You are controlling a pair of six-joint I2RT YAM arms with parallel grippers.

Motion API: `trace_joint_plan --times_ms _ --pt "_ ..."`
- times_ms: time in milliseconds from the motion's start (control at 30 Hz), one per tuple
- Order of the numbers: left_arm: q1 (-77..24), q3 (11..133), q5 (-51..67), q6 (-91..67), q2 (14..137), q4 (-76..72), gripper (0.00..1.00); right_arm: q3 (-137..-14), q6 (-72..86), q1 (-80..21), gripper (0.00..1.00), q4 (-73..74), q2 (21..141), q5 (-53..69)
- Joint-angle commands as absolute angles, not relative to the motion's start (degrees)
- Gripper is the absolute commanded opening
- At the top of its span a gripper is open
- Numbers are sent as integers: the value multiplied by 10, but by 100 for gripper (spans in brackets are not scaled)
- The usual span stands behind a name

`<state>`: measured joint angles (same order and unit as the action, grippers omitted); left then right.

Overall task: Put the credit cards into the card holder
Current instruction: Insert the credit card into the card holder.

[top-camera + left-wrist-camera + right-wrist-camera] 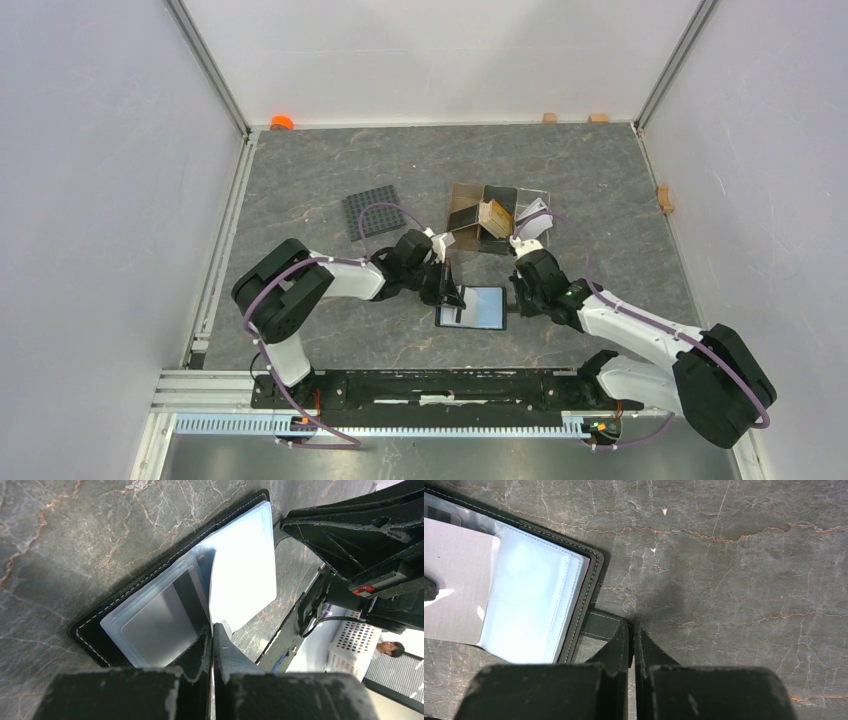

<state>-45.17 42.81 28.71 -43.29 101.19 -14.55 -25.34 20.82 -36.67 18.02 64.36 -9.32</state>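
The card holder [478, 308] lies open on the table between both arms, its pale blue-grey sleeves facing up [155, 617] [536, 595]. My left gripper [452, 292] [213, 627] is shut on the edge of a whitish credit card [245, 575] [456, 597] that hangs tilted over the holder's left half. Over at the holder's right edge, my right gripper [513, 295] [632, 625] is shut on the little strap tab [601, 624], low against the table. More credit cards, tan [493, 214] and whitish [535, 222], sit in and beside the brown box.
A brown translucent compartment box [468, 200] stands behind the holder. A black gridded mat [372, 210] lies at its left. An orange object [281, 122] and small wooden blocks [549, 117] sit along the back wall, another block [665, 198] at the right wall.
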Motion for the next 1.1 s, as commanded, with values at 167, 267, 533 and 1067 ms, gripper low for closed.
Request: trace_joint_plan --times_ms 167,267,533,1067 --pt "-447 425 259 -377 1039 -112 2 -256 217 -376 0 188 653 -101" --pt "-447 414 261 -389 1042 -142 2 -257 219 -379 0 186 656 -101" --pt "-447 390 269 -406 1048 -215 2 -260 224 -388 0 182 664 -99" --pt "-447 342 252 -440 1039 -307 2 -263 236 -412 0 181 678 -105"
